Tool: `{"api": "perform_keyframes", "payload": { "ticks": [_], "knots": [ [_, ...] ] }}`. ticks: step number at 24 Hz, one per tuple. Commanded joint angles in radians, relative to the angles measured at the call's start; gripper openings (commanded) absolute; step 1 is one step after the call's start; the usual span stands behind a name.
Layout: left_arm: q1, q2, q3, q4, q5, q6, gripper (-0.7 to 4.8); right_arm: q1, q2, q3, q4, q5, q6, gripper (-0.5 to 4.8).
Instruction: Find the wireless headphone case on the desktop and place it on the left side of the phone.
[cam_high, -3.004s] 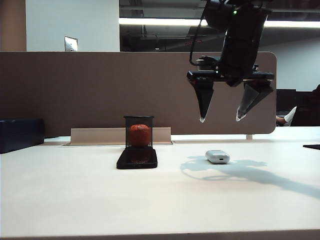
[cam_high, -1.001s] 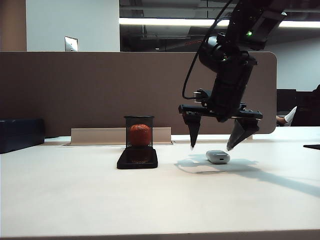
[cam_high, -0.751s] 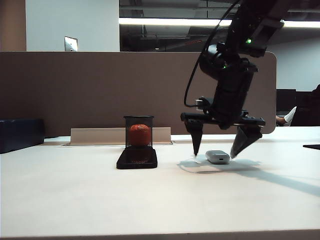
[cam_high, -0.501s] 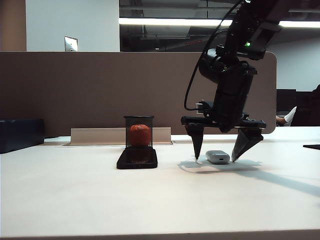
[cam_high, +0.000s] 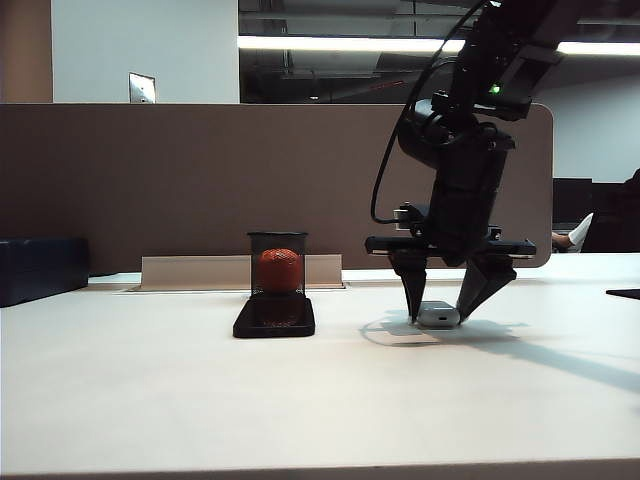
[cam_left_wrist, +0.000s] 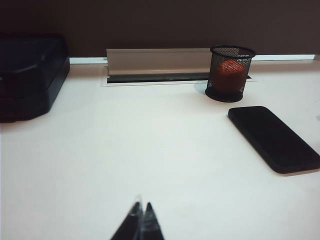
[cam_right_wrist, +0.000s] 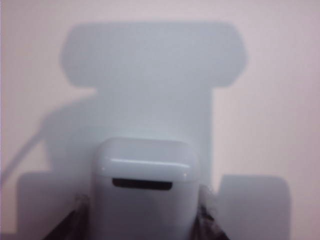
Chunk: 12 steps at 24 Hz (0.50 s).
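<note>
Bare desktop (cam_high: 150, 400) nearest the exterior camera; mid-table the phone (cam_high: 274, 316) lay flat, and well to its right the case (cam_high: 437, 315) sat on the table with the right gripper (cam_high: 440, 318) down around it, one finger on each side. Fingers looked pressed to or right at the case's sides, but a firm grip couldn't be told; case was not lifted. Behind the phone stood the mesh cup (cam_high: 277, 263) with an orange ball, then the divider wall. Progress, as I judge: only the grasp was underway; lift, carry across and set-down left of the phone all remained. Right wrist view showed what the exterior couldn't: the case (cam_right_wrist: 144, 192) seated between the fingertips (cam_right_wrist: 80, 220), dark slot facing the camera. Left wrist view alone showed the left gripper (cam_left_wrist: 141, 222), tips together and holding nothing, hovering over the table near the phone (cam_left_wrist: 274, 137); that arm was absent from the exterior view.
</note>
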Motion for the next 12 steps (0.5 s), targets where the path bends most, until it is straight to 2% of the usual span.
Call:
{"api": "perform_keyframes", "payload": {
  "ticks": [1,5,8,12],
  "knots": [
    [0.002,0.001,0.002,0.012,0.004,-0.003,-0.05,0.002,0.004,-0.001,-0.016,-0.004,0.001,2.59],
    [0.002,0.001,0.002,0.012,0.003,-0.003,-0.05,0.002,0.004,-0.001,-0.019,-0.004,0.001,2.58],
    [0.002,0.001,0.002,0.012,0.003,-0.003,-0.05,0.002,0.003,-0.001,-0.034,-0.004,0.001,2.07],
    [0.002,0.001,0.002,0.012,0.003,-0.003,-0.05,0.002,0.003,-0.001,-0.038,-0.003,-0.025,2.05]
  ]
}}
